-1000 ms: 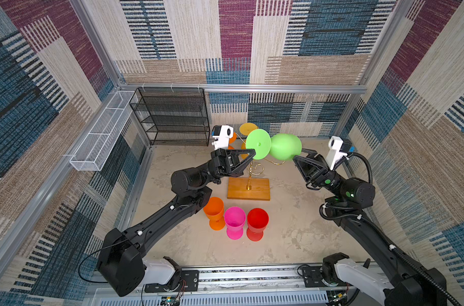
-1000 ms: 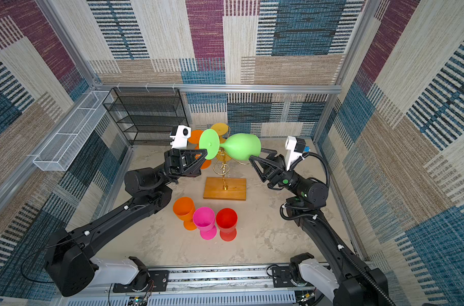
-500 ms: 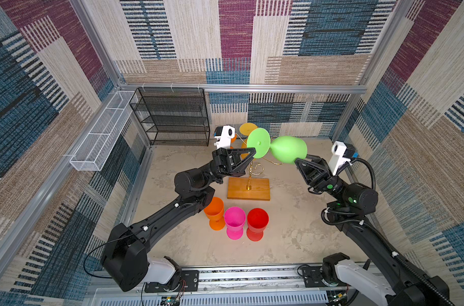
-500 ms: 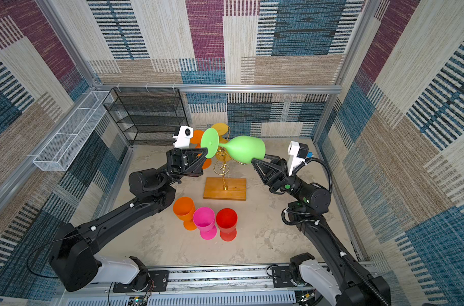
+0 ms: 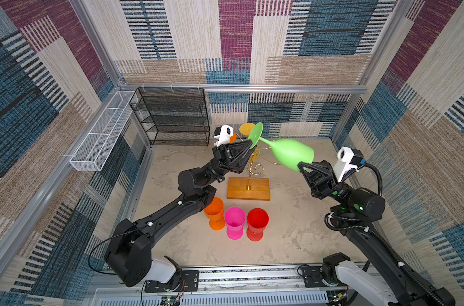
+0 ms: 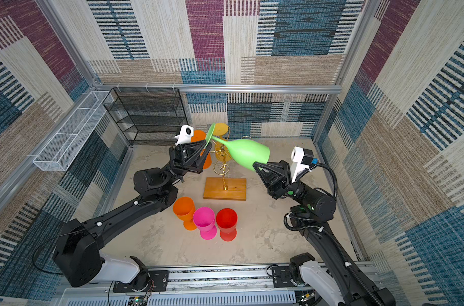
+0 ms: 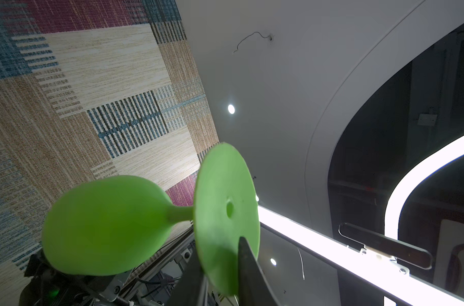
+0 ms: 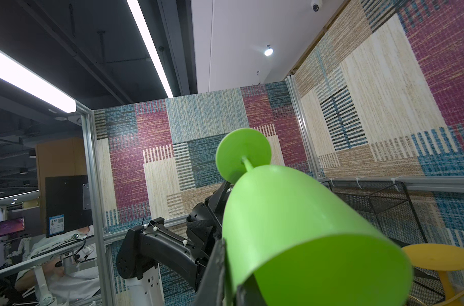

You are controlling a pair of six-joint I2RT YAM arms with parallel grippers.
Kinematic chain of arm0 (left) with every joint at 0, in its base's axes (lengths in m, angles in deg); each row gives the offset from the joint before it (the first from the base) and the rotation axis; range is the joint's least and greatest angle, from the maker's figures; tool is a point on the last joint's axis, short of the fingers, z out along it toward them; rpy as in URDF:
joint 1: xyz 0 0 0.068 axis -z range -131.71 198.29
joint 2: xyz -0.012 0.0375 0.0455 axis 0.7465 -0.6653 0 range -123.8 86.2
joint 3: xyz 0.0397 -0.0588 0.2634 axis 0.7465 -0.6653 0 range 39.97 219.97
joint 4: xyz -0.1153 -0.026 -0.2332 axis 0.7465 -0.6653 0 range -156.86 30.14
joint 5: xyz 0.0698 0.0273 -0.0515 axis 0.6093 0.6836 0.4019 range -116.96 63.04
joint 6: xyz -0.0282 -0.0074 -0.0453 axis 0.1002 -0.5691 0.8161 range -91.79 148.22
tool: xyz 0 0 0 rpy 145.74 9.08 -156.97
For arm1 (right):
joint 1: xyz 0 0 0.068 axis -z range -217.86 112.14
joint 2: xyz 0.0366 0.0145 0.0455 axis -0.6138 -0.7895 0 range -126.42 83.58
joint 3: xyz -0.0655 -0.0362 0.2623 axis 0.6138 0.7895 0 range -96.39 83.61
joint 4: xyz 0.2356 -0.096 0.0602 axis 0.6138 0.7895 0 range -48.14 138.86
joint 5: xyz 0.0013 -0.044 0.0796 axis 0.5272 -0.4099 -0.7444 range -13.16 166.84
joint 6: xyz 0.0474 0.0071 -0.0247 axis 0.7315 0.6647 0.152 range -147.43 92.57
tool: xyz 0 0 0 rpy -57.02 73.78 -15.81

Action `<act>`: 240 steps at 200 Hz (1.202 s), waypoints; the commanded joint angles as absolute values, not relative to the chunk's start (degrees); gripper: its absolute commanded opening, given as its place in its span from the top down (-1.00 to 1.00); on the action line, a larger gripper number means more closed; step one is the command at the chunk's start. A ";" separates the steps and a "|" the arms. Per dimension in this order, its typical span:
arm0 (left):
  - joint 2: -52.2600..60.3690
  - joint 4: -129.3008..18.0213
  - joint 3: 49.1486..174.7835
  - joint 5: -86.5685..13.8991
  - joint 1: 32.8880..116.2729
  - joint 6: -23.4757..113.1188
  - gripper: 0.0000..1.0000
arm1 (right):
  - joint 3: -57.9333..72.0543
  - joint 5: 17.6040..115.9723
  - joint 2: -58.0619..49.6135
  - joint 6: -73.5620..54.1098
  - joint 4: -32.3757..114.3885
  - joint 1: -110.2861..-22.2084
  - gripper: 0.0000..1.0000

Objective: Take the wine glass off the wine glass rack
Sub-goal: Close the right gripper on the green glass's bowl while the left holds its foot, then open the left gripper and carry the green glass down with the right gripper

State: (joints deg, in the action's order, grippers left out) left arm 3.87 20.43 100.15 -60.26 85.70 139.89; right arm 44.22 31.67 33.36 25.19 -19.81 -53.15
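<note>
Patchwork walls (image 5: 188,34), raised right pincer (image 5: 300,166) gripping wine glass (image 5: 289,151)

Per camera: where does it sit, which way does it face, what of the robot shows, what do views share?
Top views: above the arm bases, facing down at rack, floor; left arm, right arm show.
Left wrist: on left arm, facing up past green glass foot to ceiling; left end effector shows.
Right wrist: on right arm, facing up along green glass bowl to walls; right end effector, left arm show.
Shared: green glass, in all four.
</note>
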 commanded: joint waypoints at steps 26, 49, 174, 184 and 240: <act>4.01 20.91 100.39 -63.29 85.91 137.23 0.15 | 42.10 35.23 34.55 24.68 -13.67 -53.05 1.00; 4.10 20.91 100.04 -64.21 85.91 136.13 0.09 | 39.01 37.70 35.69 22.05 -4.22 -53.03 1.00; 11.05 -20.91 107.74 -79.47 85.82 100.30 0.03 | -1.61 84.96 34.80 -2.33 86.39 -52.99 1.00; 12.81 -30.58 109.23 -78.93 85.73 93.89 0.03 | -1.90 84.31 34.88 -1.66 89.10 -52.98 1.00; 20.49 -62.04 115.24 -72.79 85.30 71.56 0.03 | 2.74 74.28 31.20 -2.40 102.60 -53.00 1.00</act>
State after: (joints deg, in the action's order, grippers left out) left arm 18.54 -46.41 114.03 -75.10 85.66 84.75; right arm 0.33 80.68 33.12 -1.14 93.69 -52.93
